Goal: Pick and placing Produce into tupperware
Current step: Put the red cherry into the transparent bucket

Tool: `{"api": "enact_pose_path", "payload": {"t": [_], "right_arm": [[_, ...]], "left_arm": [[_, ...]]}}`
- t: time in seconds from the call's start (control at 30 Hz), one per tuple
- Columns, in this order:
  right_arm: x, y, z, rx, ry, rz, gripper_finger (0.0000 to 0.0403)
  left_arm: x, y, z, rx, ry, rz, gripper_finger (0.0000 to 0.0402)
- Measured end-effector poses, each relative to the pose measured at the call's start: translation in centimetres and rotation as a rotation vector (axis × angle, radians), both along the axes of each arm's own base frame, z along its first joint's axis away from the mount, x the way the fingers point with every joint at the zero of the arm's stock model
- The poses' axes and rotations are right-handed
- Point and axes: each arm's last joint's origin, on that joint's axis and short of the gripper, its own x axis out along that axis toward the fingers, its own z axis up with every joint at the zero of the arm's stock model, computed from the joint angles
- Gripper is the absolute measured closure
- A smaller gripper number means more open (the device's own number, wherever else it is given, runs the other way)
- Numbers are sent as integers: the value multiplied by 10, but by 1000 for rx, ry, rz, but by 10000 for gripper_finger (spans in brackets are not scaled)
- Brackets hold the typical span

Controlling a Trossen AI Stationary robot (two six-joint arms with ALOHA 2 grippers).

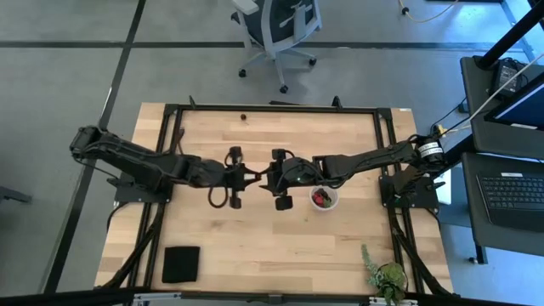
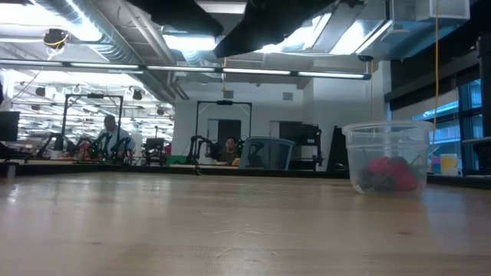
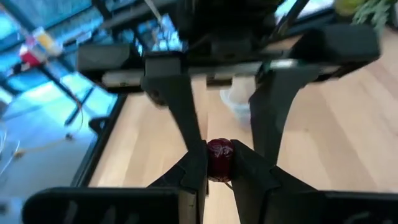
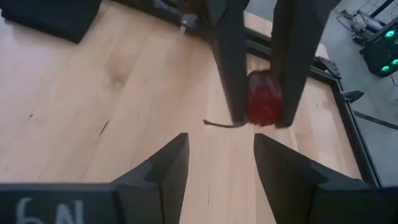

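One small dark-red fruit (image 3: 219, 158) is held in the air over the table's middle by my left gripper (image 3: 219, 173), which is shut on it. A thin stem (image 4: 217, 124) trails from the fruit (image 4: 263, 96). My right gripper (image 4: 221, 158) faces it from the right, open, with its fingertips just short of the fruit. In the high view the two grippers meet tip to tip (image 1: 262, 178). The translucent round tub (image 1: 323, 198) stands on its base to the right of them, with several red fruits inside (image 2: 387, 172). My left gripper pinches the fruit's two sides (image 4: 252, 99) between the free ends of its fingers (image 4: 231, 74). It comes in roughly level from the table's left. The fruit is lifted clear of the table, and its stem sticks out sideways past one fingertip.
A flat black square pad (image 1: 180, 263) lies near the table's near left corner. A leafy green plant (image 1: 387, 276) stands at the near right corner. A small dark object (image 1: 243, 117) sits by the far edge. Bare wood lies around the tub (image 2: 387, 157).
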Motion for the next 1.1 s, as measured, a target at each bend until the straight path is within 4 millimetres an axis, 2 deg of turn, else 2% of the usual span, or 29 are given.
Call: {"api": "enact_pose_path", "payload": {"t": [0.2,0.47,0.6,0.77,1.1], "right_arm": [[3,0,5,26,-62,-10,221],[4,2,8,76,-95,13,221],[4,2,8,83,-94,22,234],[4,2,8,83,-96,22,273],[4,2,7,82,-81,30,387]], "left_arm": [[-5,2,-4,34,-74,-35,349],[-5,2,-4,53,-75,-45,349],[-5,1,-4,53,-76,-50,349],[-5,1,-4,52,-78,-52,349],[-5,1,-3,44,-85,-66,349]]}}
